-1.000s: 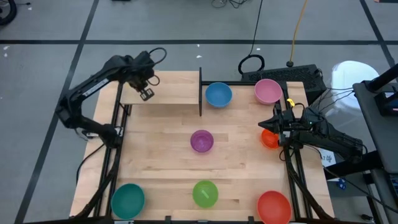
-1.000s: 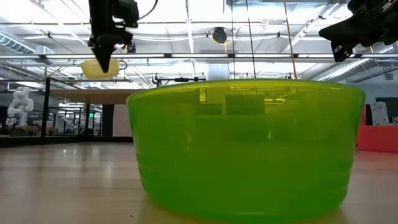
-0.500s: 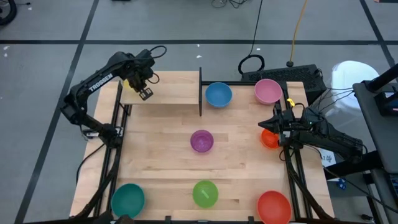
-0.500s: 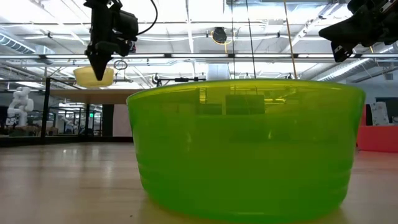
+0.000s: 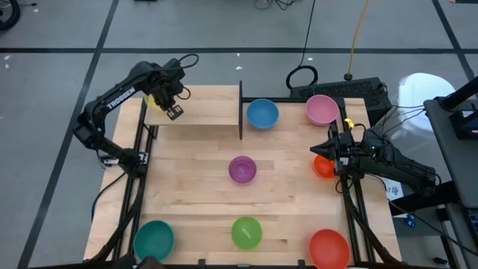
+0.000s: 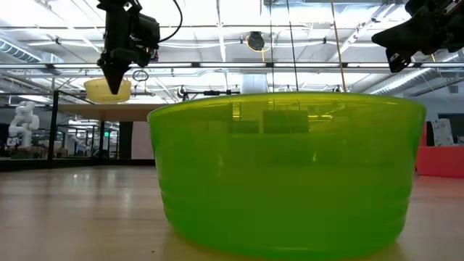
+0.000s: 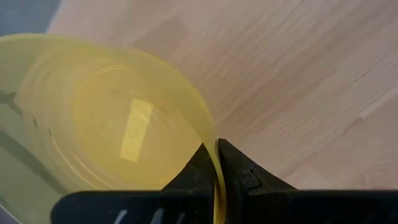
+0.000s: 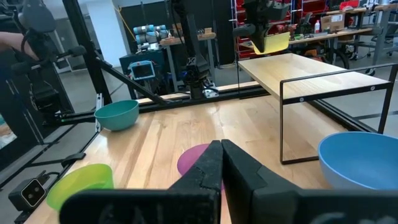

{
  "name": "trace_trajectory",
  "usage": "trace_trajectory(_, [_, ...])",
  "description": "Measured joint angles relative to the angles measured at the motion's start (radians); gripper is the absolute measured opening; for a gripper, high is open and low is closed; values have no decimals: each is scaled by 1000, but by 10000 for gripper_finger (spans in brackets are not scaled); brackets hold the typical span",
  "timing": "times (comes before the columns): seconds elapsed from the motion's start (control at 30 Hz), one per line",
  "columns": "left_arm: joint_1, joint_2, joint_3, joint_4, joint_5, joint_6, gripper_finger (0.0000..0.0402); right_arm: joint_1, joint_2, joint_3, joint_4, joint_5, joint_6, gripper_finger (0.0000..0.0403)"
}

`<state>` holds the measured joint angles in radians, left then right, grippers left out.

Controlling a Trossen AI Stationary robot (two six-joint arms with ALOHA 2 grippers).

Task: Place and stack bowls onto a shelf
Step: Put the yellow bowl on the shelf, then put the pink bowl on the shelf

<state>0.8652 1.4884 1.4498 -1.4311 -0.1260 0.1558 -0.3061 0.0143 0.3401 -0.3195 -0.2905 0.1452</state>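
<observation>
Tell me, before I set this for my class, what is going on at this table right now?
The left gripper is shut on the rim of the yellow bowl and holds it over the far left end of the shelf. In the low view the bowl hangs just above the shelf top. No bowl rests on the shelf yet. The right gripper is shut and empty, waiting by the orange bowl at the table's right edge. The other bowls sit spread over the table.
</observation>
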Motion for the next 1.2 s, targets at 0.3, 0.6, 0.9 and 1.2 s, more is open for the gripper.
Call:
trace_trajectory(0.3, [3,87,0,-8,30,1,30,0,0,0,0,0,0,0])
trace_trajectory(0.6, [-5,72,0,-4,29,-7,62,0,0,-1,25,0,0,0])
trace_trajectory(0.9, [-15,-61,0,4,28,-5,64,0,0,-1,87,0,0,0])
trace_trajectory(1.2, [-89,-252,1,52,29,-60,65,0,0,-27,235,0,-30,0])
